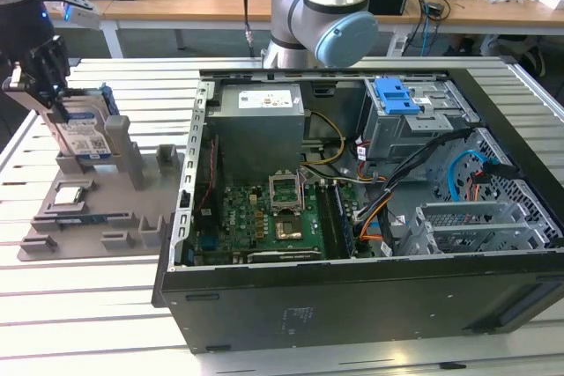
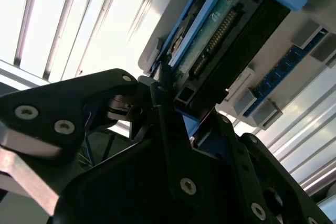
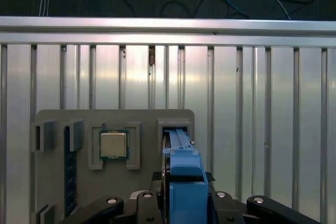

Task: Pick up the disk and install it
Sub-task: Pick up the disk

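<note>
The disk [image 1: 86, 132] stands on edge in a slot of the grey fixture plate [image 1: 132, 217] at the exterior view's left, its white-and-blue label facing out. My gripper [image 1: 56, 105] comes down on its upper edge, fingers shut on it. In the first wrist view the disk's blue bracket [image 3: 184, 179] sits between the two black fingers [image 3: 223, 203], over the fixture's slot. The second wrist view shows the disk's green circuit board [image 2: 212, 38] with the gripper [image 2: 160, 90] clamped on its end.
The open computer case [image 1: 352, 305] lies to the exterior view's right of the fixture, with a drive cage and blue latch [image 1: 394, 94] at its back. A square processor chip [image 3: 114, 145] rests in the fixture. The arm's base [image 1: 322, 19] stands behind the case.
</note>
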Tool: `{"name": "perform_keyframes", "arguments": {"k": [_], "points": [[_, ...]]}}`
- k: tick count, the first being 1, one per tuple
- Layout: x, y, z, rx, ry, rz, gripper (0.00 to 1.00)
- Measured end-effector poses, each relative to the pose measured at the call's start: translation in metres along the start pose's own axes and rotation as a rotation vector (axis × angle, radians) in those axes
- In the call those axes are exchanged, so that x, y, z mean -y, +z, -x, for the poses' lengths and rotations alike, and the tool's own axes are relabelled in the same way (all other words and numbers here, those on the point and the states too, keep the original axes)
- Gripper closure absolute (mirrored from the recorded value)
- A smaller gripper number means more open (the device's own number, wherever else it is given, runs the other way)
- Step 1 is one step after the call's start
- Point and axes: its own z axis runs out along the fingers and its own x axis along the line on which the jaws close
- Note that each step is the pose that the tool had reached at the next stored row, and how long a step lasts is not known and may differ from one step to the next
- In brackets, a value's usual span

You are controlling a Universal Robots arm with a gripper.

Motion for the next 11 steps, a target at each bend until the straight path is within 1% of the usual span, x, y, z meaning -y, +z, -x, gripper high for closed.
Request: {"name": "perform_keyframes", "arguments": {"k": [4, 11], "points": [[-0.0001, -0.0080, 0.0001, 0.0000, 0.000, 0.0000, 0.64], [-0.0002, -0.0141, 0.0001, 0.0000, 0.000, 0.0000, 0.64]]}}
